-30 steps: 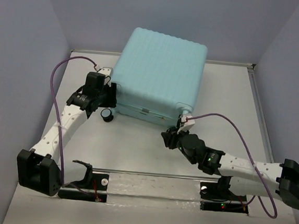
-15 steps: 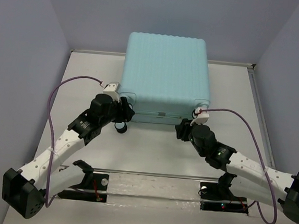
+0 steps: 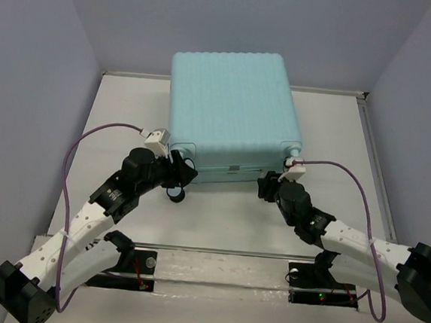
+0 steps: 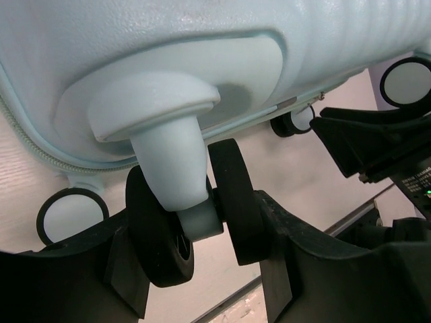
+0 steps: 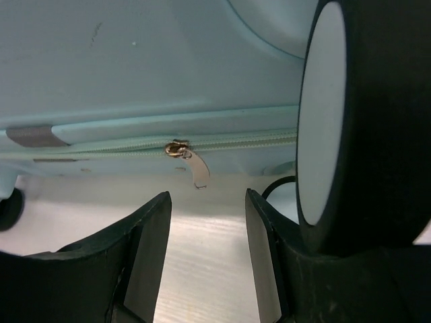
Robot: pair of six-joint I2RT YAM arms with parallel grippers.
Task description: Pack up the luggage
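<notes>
**Luggage** (image 3: 231, 106): one pale aqua ribbed shell, closed. It lies flat at the far middle of the off-white table (image 3: 217, 226), wheel end toward the arms.

**Left wrist view only:** the left gripper (image 4: 195, 232) is clamped on a twin-wheeled caster (image 4: 161, 235) at the near left corner. Three other wheels (image 4: 71, 215) show behind it.

**Right wrist view only:** one zip pull (image 5: 192, 161) hangs on the seam. The right gripper (image 5: 205, 235) is spread with nothing between its fingers, and a large wheel (image 5: 337, 121) sits just beside it.

**Walls** (image 3: 26, 77): three, plain lilac-grey.
</notes>
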